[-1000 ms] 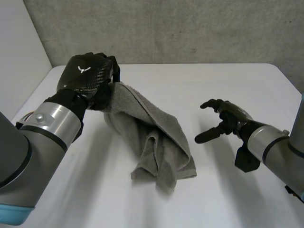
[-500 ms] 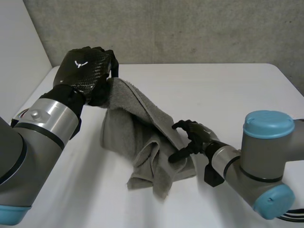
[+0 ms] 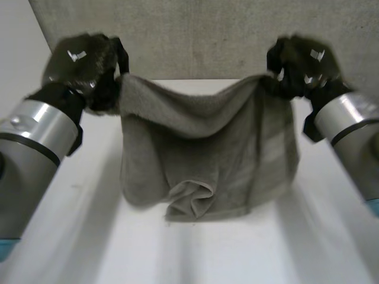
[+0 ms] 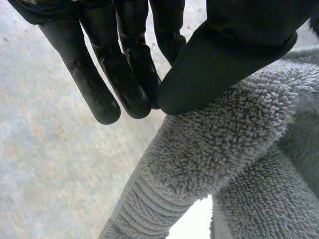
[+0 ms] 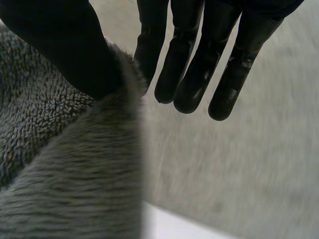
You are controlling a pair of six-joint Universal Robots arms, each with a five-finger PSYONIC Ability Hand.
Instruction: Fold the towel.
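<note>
Two hands are holding the grey towel (image 3: 207, 154) up across the middle of the frame. The left hand (image 3: 83, 68), at the upper left, is pinching one top corner between its thumb and straight fingers (image 4: 124, 74). The right hand (image 3: 302, 65), at the upper right, is pinching the other corner the same way. The towel's lower edge seems to be bunching on the white surface (image 3: 89, 236) at the centre. Both pinches are looking shallow, so a corner may slip out if the arms pull apart, and the bunched part may spoil a clean fold. A grey wall (image 3: 195, 29) is standing behind, and nothing is blocking the way.
</note>
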